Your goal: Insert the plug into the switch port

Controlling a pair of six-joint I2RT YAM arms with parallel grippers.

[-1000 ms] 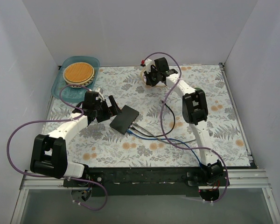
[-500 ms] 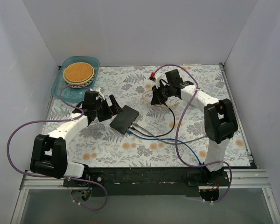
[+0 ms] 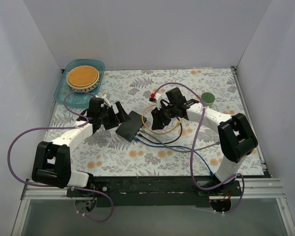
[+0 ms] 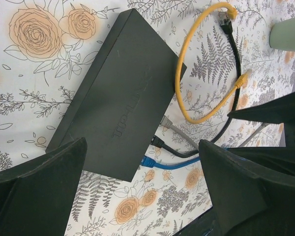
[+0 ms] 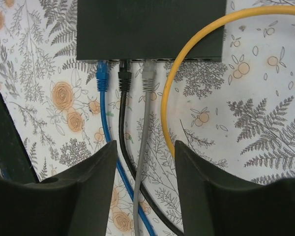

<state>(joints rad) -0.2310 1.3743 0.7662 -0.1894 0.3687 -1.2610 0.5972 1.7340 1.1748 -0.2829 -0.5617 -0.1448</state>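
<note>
**Both arms at the switch, before insertion.** The switch lies flat near the middle of the flowered table, its port edge turned toward my right arm. Three ports on that edge are taken, side by side, by a blue plug, a black plug and a grey plug. The ports beyond the grey one look free, and I judge one of them to be the target. The yellow cable lies in a loose loop just off the port edge, brushing past one corner of the switch. Its yellow plug rests on the table near my right gripper. My left gripper sits at the side opposite the ports, its fingers spread wide and holding nothing. This placement most likely braces the box against the push of insertion, though I cannot tell whether the fingers touch it. My left arm reaches diagonally forward from its base, wrist tipped down over the switch. My right arm folds in from the right, elbow out to the side, wrist aimed squarely at the ports. Its fingers are parted to a narrow gap above the plugged cables, with those cables and tablecloth showing between them. The yellow cable passes out of sight under one finger, and no plug shows in the grip.
</note>
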